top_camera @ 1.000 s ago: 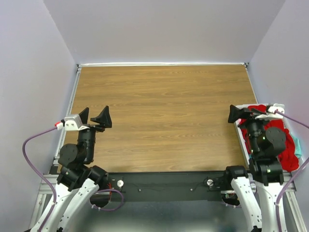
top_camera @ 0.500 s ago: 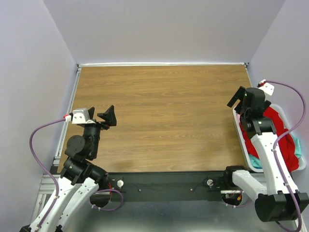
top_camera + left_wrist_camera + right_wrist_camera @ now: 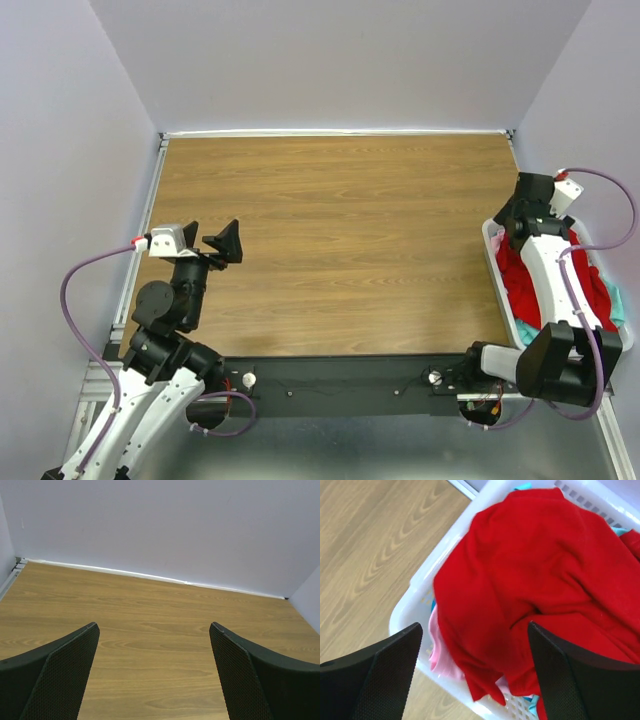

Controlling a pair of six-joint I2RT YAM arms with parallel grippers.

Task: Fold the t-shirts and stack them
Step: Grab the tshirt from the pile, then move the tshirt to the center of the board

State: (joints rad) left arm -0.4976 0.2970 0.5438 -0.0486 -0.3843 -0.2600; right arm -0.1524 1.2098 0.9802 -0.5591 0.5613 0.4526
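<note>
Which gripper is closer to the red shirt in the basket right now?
Right. The right gripper hangs open above the red shirt in the basket; the left gripper is far across the table.

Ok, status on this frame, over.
Left pincer open, above table. Right pincer open, above red t-shirt in basket. Nothing folded yet. Path clear.

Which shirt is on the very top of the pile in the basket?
The red t-shirt. It covers the pile; the pink shirt and teal shirt only peek out from under its edges.
</note>
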